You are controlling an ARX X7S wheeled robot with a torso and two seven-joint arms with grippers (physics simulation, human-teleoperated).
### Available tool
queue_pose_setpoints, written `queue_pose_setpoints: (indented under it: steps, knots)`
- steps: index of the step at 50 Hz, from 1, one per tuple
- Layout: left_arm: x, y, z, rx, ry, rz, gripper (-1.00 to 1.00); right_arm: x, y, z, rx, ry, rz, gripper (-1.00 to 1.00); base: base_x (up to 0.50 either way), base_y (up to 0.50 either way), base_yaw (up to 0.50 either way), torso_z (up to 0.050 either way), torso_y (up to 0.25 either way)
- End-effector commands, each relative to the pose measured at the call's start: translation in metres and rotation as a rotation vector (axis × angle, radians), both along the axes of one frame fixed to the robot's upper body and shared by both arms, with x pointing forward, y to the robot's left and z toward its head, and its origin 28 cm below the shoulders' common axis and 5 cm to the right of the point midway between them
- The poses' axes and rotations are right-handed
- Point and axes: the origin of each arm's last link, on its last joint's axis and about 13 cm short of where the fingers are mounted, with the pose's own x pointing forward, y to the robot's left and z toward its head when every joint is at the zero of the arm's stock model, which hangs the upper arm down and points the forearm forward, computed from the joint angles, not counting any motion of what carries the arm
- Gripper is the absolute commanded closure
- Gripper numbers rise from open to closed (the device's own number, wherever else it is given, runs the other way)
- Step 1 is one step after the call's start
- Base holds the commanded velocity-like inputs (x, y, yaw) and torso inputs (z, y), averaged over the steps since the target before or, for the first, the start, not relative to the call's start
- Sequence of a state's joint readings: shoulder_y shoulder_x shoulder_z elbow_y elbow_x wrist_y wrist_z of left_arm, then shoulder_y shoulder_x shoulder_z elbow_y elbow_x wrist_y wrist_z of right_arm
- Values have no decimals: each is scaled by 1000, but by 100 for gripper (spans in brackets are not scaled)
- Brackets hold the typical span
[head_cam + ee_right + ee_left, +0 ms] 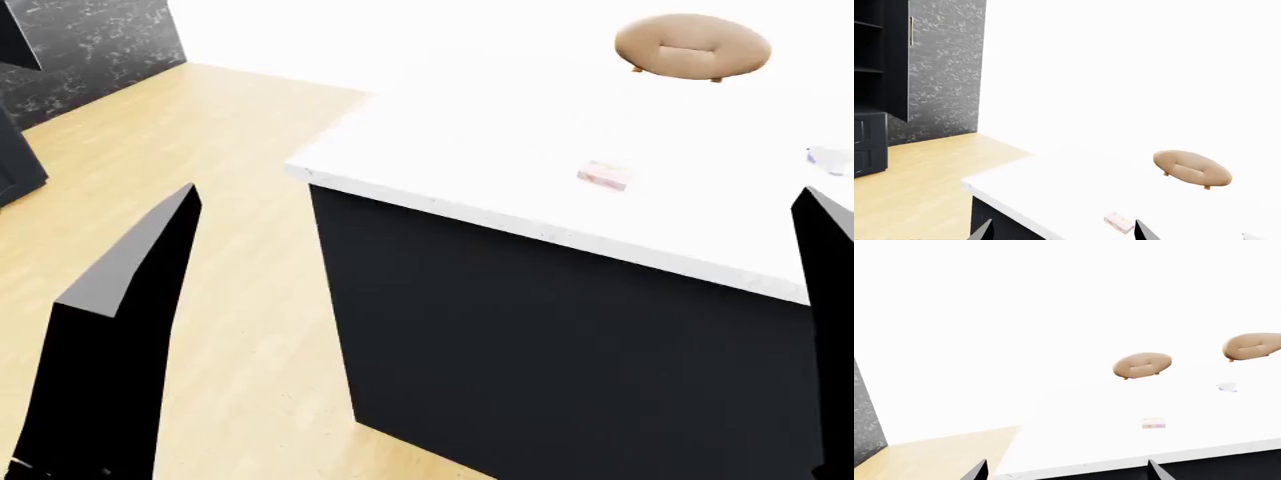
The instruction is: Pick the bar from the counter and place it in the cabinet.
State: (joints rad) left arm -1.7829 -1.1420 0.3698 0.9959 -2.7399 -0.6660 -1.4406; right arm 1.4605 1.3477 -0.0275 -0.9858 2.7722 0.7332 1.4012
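smooth white counter [694,240] — flat pink bar [603,177]

Left black box-shaped arm [114,330] stands raised at the head view's left; right black arm [830,300] shows at its right edge. Both grippers' black fingertips [977,471] stand apart, empty.

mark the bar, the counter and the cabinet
bar [603,176], head view, middle of the packet
counter [441,150], head view, bare white top
cabinet [874,75], right wrist view, dark shelf recess

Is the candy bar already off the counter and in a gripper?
No, the candy bar lies flat on the white counter, with nothing gripping it.
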Motion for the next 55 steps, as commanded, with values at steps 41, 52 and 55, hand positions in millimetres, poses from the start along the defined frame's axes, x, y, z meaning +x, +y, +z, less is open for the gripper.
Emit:
queue_pose_setpoints:
  steps: [41, 52, 55]
  knots:
    - [-1, 3, -3, -6, 6, -4, -100, 5, 3, 0, -35, -21, 1, -100, -17, -489, 0, 0, 1]
    - [-1, 3, -3, -5, 5, -5, -100, 8, 1, -6, -38, 12, -18, -100, -21, -452, 0, 0, 1]
    - [-1, 3, -3, -6, 6, -5, -100, 12, 1, -10, -49, 42, -30, -100, 0, 0, 0, 0, 5]
